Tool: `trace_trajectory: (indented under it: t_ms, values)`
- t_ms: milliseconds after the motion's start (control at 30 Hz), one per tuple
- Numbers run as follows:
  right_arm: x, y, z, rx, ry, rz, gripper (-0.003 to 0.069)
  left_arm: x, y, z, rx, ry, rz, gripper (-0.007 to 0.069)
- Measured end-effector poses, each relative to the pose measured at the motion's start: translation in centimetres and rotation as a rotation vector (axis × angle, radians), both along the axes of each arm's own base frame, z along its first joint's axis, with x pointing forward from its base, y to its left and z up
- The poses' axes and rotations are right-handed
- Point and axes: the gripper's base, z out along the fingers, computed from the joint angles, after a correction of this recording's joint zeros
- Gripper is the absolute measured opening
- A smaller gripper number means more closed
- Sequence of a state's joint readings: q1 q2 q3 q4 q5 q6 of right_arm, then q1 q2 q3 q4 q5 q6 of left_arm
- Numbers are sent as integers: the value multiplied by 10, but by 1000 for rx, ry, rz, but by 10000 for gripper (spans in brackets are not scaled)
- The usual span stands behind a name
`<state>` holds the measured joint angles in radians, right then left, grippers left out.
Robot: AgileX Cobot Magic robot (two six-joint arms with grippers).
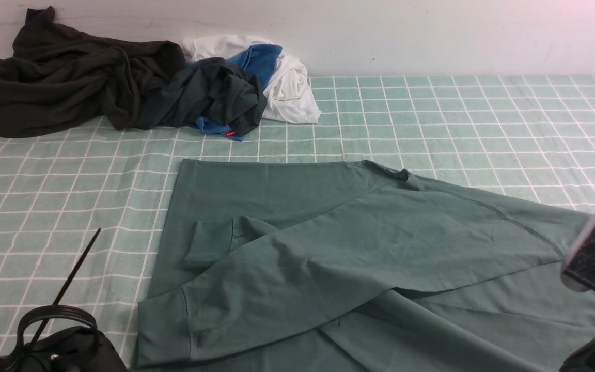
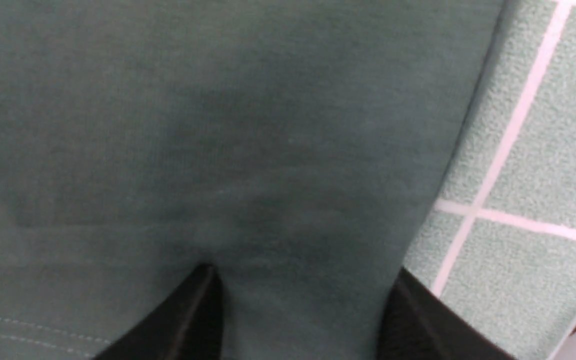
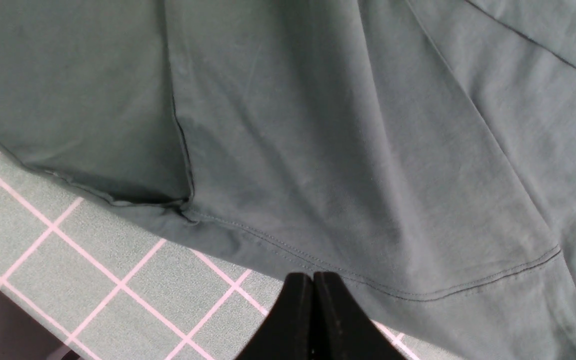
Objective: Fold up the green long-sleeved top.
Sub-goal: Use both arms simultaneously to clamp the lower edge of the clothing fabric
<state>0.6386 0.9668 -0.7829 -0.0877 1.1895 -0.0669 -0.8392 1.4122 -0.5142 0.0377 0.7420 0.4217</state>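
the green long-sleeved top lies at the near edge of the surface; the left gripper gapes above it, the right gripper is pinched together, empty.

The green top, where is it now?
In the front view the green long-sleeved top lies spread across the near middle and right of the checked tablecloth, in front of the clothes pile at the far left.
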Motion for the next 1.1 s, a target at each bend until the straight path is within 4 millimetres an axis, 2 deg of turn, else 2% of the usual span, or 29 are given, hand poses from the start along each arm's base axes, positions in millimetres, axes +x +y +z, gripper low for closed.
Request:
trace_trajectory:
  t_ms: [100, 300, 433, 533, 633, 733, 767, 833, 867, 900, 967, 1067, 1100]
  values:
    - [0, 0, 0, 0, 0, 0, -14, 5, -3, 3, -6, -30, 63, 208]
    - [0, 0, 0, -8, -5, 7, -14, 9, -6, 7, -22, -43, 155, 35]
    - [2, -3, 0, -40, -27, 23, -9, 10, -7, 13, 5, -33, 220, 6]
    - [3, -2, -1, -64, -28, 77, 30, 9, -3, 27, 21, -42, 284, 6]
    - [2, 3, -5, -77, 18, 162, 116, 1, 8, 37, 34, -54, 289, 6]
    - [4, 10, -13, -98, 80, 270, 246, -11, 22, 37, 73, -37, 291, 6]
    - [5, 10, -14, -102, 85, 277, 265, -13, 24, 36, 79, -33, 291, 6]
    - [8, 14, -27, -143, 120, 376, 392, -19, 31, 33, 95, -24, 291, 6]
    - [9, 14, -29, -148, 125, 383, 400, -19, 32, 33, 98, -22, 291, 6]
    - [9, 15, -45, -181, 152, 434, 456, -20, 33, 32, 103, -20, 291, 6]
    - [9, 12, -66, -223, 174, 480, 491, -20, 33, 32, 103, -21, 290, 6]
    - [7, 7, -96, -285, 183, 531, 507, -20, 33, 32, 103, -21, 290, 6]
    - [7, 7, -97, -283, 171, 533, 507, -20, 33, 32, 103, -21, 290, 6]
